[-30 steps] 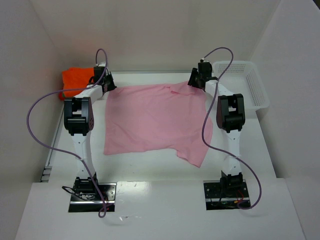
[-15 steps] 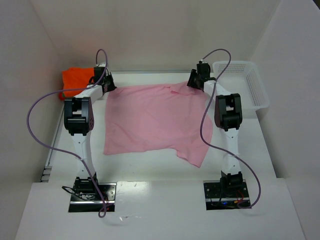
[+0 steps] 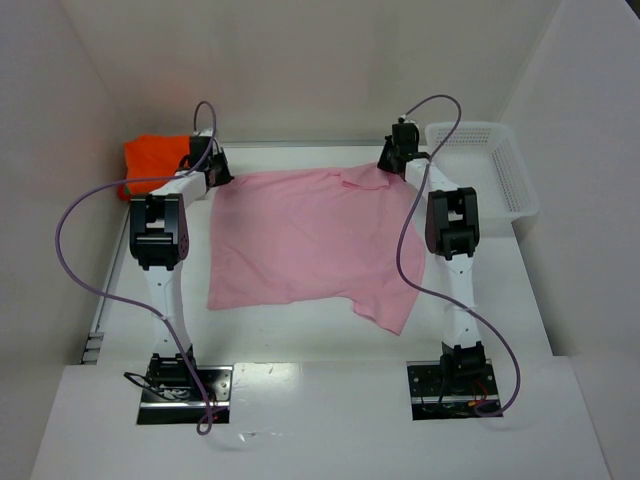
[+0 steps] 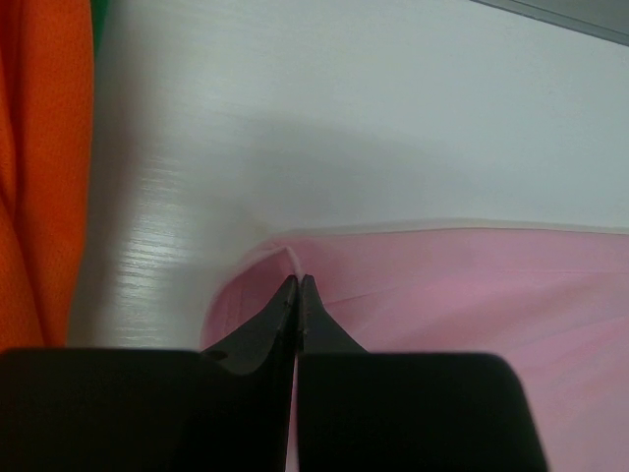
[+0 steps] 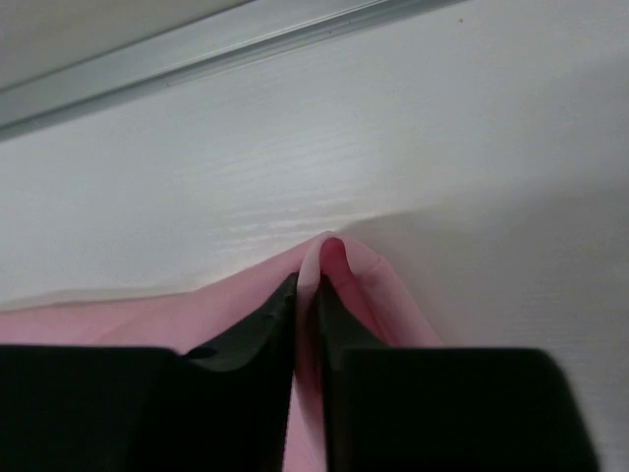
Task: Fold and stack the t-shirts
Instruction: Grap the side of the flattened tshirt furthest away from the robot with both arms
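A pale pink t-shirt (image 3: 310,235) lies spread on the white table. My left gripper (image 3: 215,175) is shut on its far left corner; in the left wrist view the pink cloth (image 4: 442,295) is pinched between the black fingertips of the gripper (image 4: 297,283). At the far right corner my right gripper (image 3: 392,163) is shut on a raised fold of the pink shirt (image 5: 334,258), the fingers of the gripper (image 5: 307,285) pressed on both sides of it. The bright orange t-shirt (image 3: 150,158) lies bunched at the far left, also the orange cloth (image 4: 44,167) in the left wrist view, with a green edge (image 4: 98,12) above it.
A white mesh basket (image 3: 490,170) stands at the far right. A metal rail (image 5: 197,54) runs along the table's far edge by the back wall. Purple cables loop from both arms.
My right gripper has closed on the pink shirt's far right corner and shifted slightly toward the back. The left arm and the shirt's lay have not visibly moved.
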### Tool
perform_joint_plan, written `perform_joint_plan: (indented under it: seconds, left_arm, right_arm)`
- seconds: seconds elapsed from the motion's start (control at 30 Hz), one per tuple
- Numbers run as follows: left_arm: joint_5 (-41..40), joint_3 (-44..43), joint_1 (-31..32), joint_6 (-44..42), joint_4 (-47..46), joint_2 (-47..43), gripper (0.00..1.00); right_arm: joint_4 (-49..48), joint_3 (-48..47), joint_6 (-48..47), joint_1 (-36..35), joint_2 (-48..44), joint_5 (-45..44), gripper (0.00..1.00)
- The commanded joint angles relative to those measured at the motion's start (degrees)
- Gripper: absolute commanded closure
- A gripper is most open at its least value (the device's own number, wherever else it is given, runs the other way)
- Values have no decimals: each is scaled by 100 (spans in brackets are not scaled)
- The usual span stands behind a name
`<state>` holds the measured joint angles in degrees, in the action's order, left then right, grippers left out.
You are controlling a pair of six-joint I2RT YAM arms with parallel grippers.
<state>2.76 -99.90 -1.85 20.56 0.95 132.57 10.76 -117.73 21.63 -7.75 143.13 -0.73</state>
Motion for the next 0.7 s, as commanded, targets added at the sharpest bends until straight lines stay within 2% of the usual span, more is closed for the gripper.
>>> perform_joint_plan:
  seconds: [0.0, 0.03, 0.1, 0.33, 0.67]
  left_arm:
    - [66, -275, -26, -219, -69, 111, 100]
    - [14, -276, -26, -219, -69, 111, 100]
    - [-91, -276, -26, -219, -69, 111, 100]
    - [-329, -487, -26, -219, -69, -3, 100]
    - [-540, -496, -79, -271, -69, -232, 100]
  right_arm:
    - [74, -487, -45, -43, 171, -164, 87]
    - [75, -488, -45, -43, 171, -216, 95]
    - [75, -488, -105, -43, 119, -313, 100]
    - [128, -558, -220, -43, -242, -568, 100]
    - [180, -435, -212, 80, -909, -191, 100]
